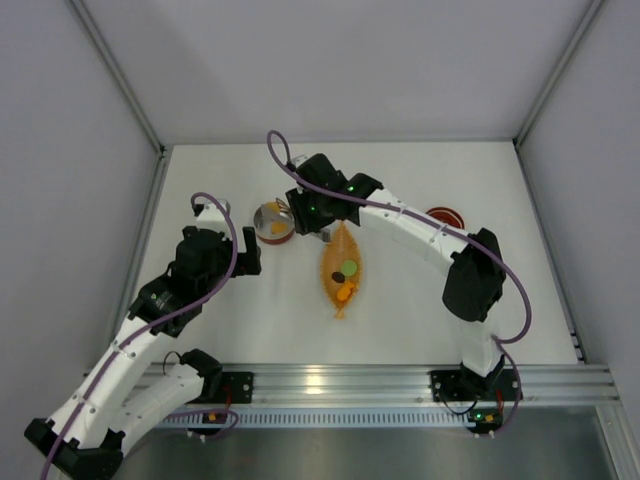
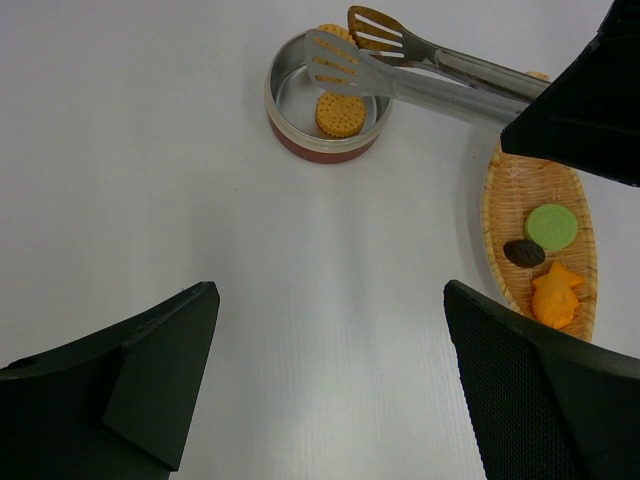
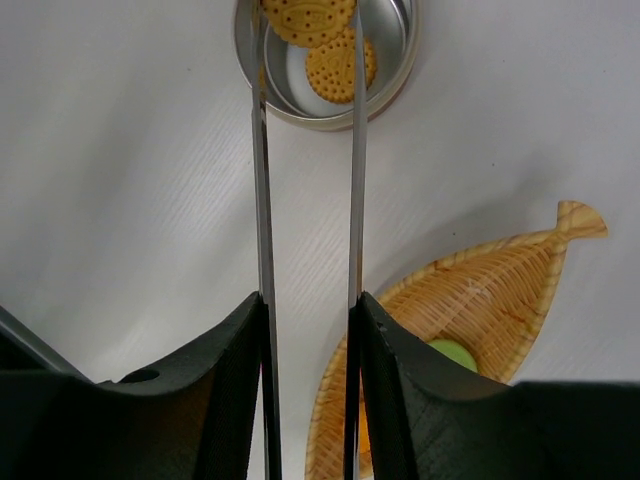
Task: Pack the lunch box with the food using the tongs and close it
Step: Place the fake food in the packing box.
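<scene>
A robotics lab cell: white table (image 1: 400,330) boxed in by grey panels (image 1: 350,60), aluminium rail (image 1: 350,380) at its front.

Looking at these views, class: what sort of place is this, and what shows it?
Likely a robotics lab cell: white table, grey panel walls around it, two arms on an aluminium rail.

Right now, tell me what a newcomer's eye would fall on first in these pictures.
The silver tongs, clamped in the right gripper, reach over the red-walled lunch box with a yellow biscuit between their tips; a second biscuit lies inside the tin. Beside it, the orange leaf-shaped tray holds a green piece, a dark brown piece and an orange piece.
</scene>
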Controlling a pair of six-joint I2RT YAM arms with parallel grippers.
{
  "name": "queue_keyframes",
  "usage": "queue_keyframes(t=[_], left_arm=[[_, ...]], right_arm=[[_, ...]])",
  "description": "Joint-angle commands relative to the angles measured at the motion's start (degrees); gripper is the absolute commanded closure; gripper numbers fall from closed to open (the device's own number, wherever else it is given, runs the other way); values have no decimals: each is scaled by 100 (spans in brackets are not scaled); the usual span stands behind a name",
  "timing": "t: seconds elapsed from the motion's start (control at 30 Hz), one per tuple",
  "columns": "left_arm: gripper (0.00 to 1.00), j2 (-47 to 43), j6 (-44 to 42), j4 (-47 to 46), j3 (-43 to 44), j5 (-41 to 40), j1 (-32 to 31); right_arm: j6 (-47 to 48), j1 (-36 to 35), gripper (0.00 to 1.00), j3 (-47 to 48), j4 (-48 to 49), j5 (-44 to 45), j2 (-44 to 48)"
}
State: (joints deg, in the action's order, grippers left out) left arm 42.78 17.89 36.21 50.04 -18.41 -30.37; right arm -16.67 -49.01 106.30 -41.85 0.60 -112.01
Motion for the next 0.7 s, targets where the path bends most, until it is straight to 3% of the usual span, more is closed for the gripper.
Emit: queue_keyframes(t=[0.0,0.33,0.67], left_arm=[[1,-51,13,-79,-21,22,14],[1,-60,13,-79,-21,22,14],[1,-60,13,-79,-21,22,22]], right_arm=[[-12,-82,62,365,-17,-25,-32],[-3,-91,50,356,-61,-25,100],[6,-91,50,-126,-271,405,960]])
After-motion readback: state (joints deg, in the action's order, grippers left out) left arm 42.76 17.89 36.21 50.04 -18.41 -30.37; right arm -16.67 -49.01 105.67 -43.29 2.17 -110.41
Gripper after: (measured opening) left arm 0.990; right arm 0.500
